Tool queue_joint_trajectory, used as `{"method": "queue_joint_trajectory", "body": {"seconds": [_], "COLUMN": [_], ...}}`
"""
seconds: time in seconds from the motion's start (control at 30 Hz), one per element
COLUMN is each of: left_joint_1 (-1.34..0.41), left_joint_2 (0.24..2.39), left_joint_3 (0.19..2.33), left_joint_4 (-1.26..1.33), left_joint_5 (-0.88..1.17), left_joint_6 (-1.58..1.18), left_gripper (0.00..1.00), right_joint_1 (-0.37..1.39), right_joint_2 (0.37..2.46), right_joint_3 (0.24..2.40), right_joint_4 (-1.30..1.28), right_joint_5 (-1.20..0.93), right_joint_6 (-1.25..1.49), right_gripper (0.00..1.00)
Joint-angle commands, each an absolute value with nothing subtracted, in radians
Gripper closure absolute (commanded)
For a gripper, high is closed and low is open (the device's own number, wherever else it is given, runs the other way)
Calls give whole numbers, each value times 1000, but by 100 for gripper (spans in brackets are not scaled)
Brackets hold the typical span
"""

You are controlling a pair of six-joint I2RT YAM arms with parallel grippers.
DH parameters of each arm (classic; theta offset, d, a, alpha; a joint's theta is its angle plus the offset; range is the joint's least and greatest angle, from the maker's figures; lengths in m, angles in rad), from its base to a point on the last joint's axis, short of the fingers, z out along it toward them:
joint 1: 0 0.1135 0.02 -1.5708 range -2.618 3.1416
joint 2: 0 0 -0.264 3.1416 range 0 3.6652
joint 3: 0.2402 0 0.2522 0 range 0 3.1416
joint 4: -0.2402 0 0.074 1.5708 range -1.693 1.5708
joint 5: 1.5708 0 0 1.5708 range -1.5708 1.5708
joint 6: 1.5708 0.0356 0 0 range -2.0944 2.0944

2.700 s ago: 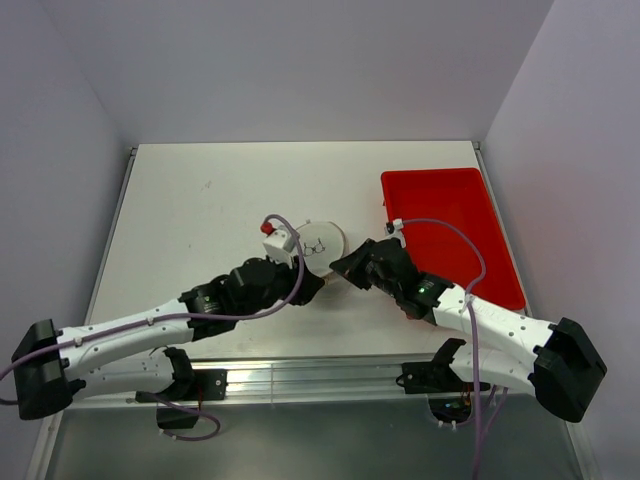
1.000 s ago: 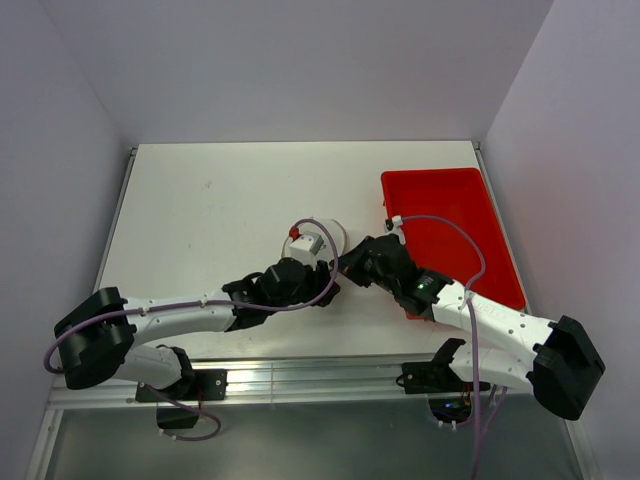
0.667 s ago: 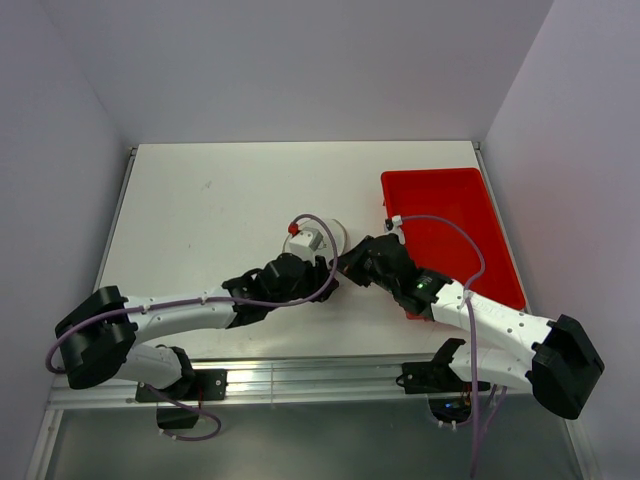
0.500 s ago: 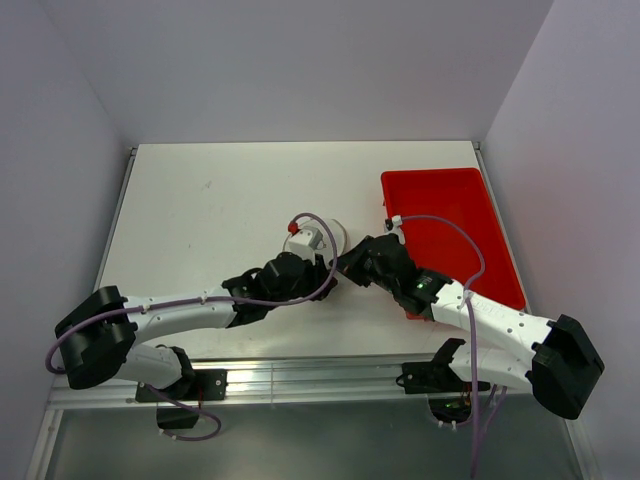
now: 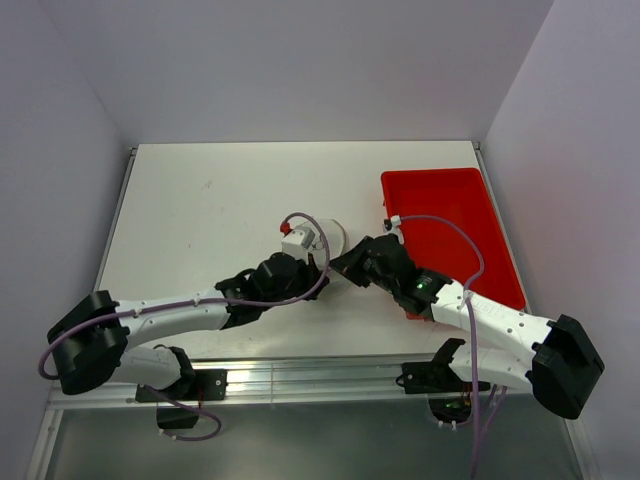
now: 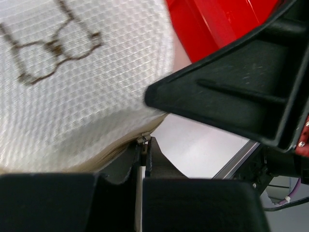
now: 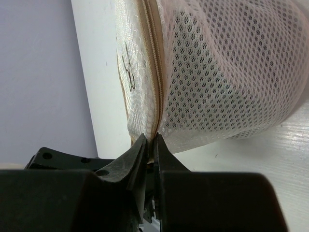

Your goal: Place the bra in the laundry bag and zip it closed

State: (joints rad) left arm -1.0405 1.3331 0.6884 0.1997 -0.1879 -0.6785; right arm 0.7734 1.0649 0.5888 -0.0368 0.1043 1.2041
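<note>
The laundry bag, a white mesh dome, sits on the table left of the red tray. In the left wrist view its top carries a brown bra drawing. My left gripper is shut on the small metal zipper pull at the bag's lower edge. My right gripper is shut on the bag's zipper seam, pinching the edge between its fingertips. The two grippers nearly touch. The zipper looks closed along the visible seam. The bra is not in view.
The red tray stands at the right of the table, close behind my right arm, and shows in the left wrist view. Side walls enclose the table. The metal rail runs along the near edge.
My left gripper came down at the bag's near edge beside my right gripper, and shifted slightly left over the last second. The right arm has held still on the bag.
</note>
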Motion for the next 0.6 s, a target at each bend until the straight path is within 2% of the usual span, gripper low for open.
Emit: {"method": "queue_joint_trajectory", "body": {"seconds": [0.0, 0.3, 0.57], "left_joint_1": [-999, -885, -772], "left_joint_2": [1237, 1034, 891], "left_joint_3": [643, 520, 454], "left_joint_4": [198, 80, -6], "left_joint_5": [-233, -236, -244], "left_joint_6": [-704, -726, -756], "left_gripper": [100, 100, 100], "right_joint_1": [769, 727, 608], "right_joint_2": [1060, 1068, 1170], "right_joint_3": [617, 672, 807], "right_joint_4": [-43, -72, -107], "right_joint_5": [110, 81, -110], "right_joint_6": [1167, 1077, 885], "right_gripper": [100, 100, 100]}}
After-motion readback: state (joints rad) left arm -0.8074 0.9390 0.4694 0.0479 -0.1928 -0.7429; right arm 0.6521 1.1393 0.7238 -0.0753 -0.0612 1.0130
